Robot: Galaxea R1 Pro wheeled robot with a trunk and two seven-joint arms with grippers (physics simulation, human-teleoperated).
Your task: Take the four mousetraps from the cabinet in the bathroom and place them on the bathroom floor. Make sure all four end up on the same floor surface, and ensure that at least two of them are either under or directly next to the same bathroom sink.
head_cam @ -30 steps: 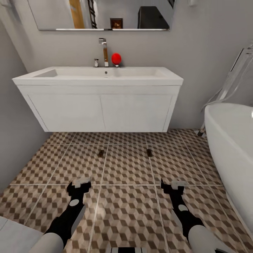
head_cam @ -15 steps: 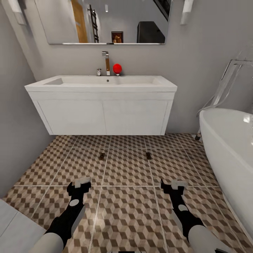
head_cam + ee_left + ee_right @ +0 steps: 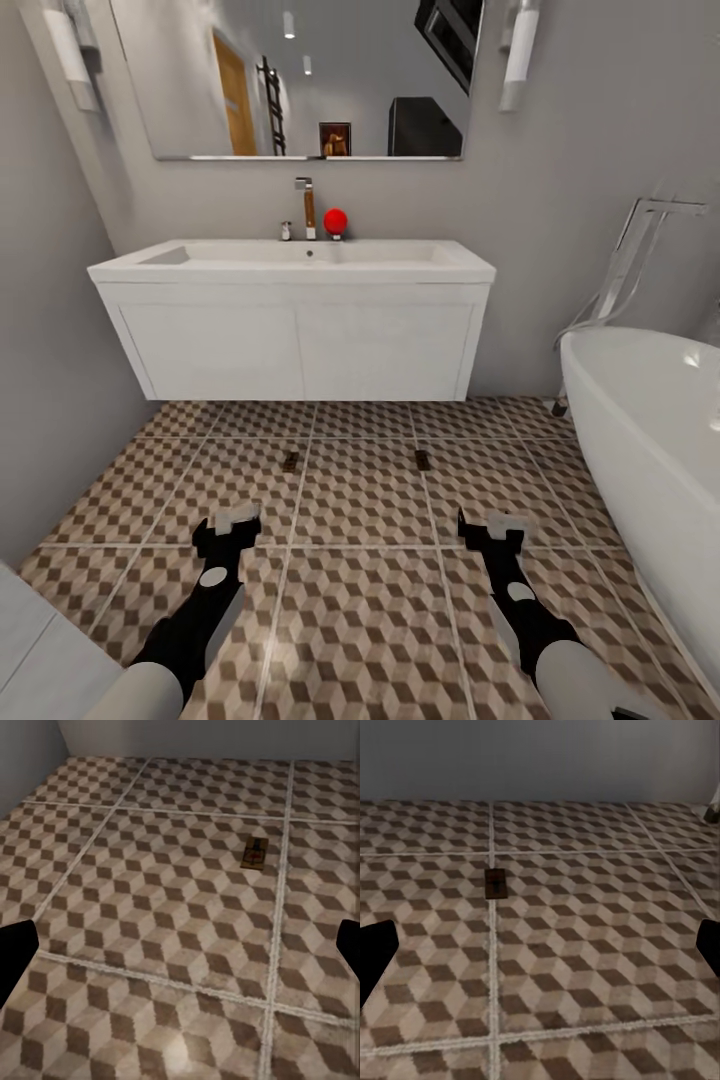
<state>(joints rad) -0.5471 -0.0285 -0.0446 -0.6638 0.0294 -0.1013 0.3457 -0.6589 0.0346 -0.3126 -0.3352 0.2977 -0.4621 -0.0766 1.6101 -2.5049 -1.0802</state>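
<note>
Where the white wall-hung vanity [image 3: 300,345] juts from the grey wall, two mousetraps lie flat on the bathroom floor [image 3: 365,610] just in front of it: the left mousetrap [image 3: 290,462] beside a pale grout line, the right mousetrap [image 3: 423,460] on another. Nothing lies between them and the arms. A glossy white bathtub [image 3: 650,450] curves in along the right, with a chrome floor-standing tap [image 3: 630,265] behind it. On the basin rim stand a chrome-and-wood faucet [image 3: 305,205] and a round red object [image 3: 335,221], under a wide mirror [image 3: 300,75]. The tiles carry a brown, beige and white cube print. The left gripper [image 3: 228,528] and right gripper [image 3: 490,530] hover over bare tile, both with jaws spread wide and empty.
</note>
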